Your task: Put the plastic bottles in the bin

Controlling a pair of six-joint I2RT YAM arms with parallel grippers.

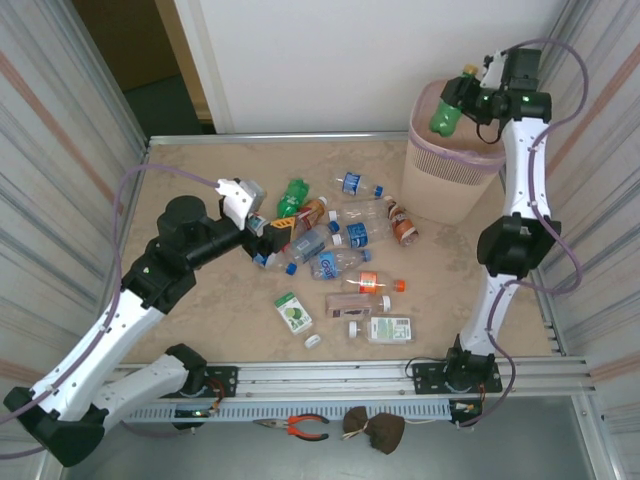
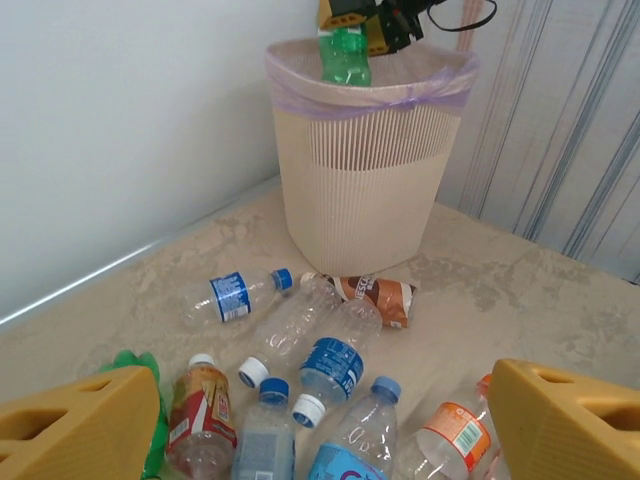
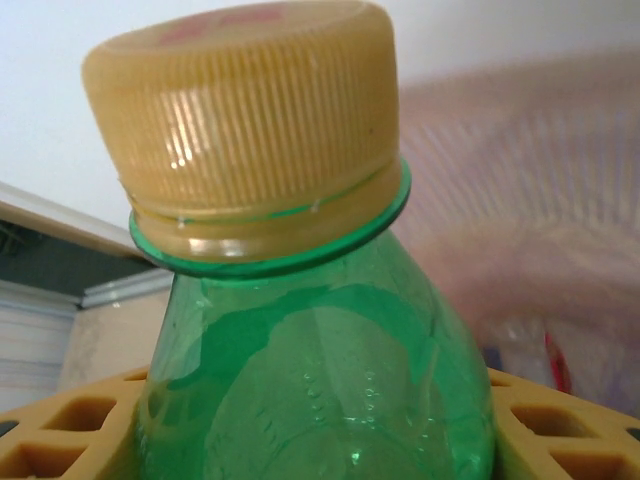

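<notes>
Two arms, same build.
Left arm (image 1: 100,340) and right arm (image 1: 522,185): white tube links, black rounded joint housings, black bases; thin lilac cable (image 1: 180,173) looping along each. Fingers (image 2: 75,425) ochre-yellow plastic, blocky, with rectangular cut-out pockets. Small green light (image 1: 497,98) at right wrist.
</notes>
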